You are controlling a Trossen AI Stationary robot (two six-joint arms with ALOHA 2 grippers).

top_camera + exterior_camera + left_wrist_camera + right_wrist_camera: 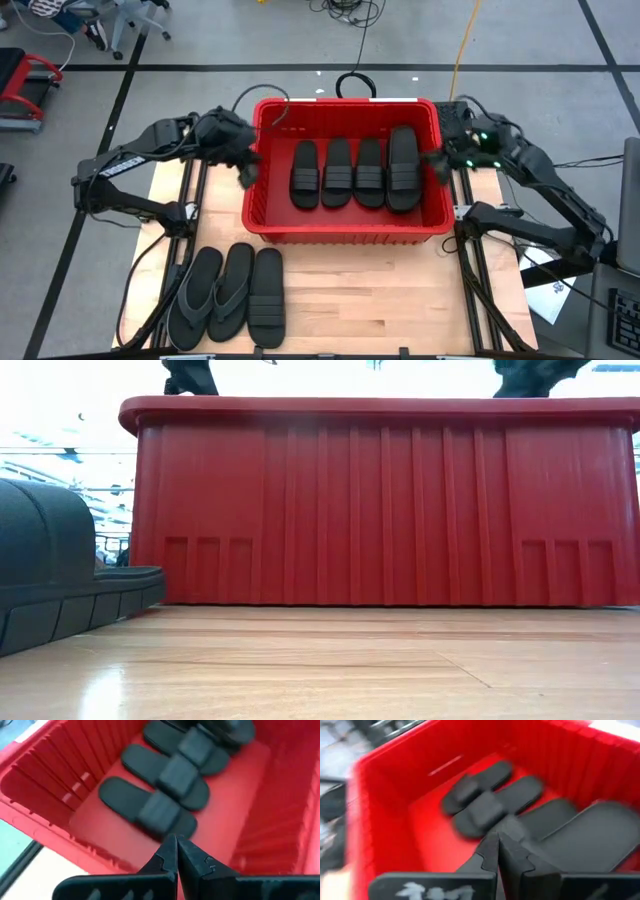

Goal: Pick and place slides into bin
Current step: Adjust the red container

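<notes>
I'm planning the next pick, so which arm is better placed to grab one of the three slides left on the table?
Left. The slides lie at the table's front left, on the left gripper side of the bin. The right gripper sits at the bin's right wall.

One camera is looking straight down on the whole tabletop (400, 290), while another is sitting at tabletop height, staring level and close at the red bin (380, 500). Both wrist cameras are peering down past their closed claw tips into that same bin, sharing its sandals (150, 807).
</notes>
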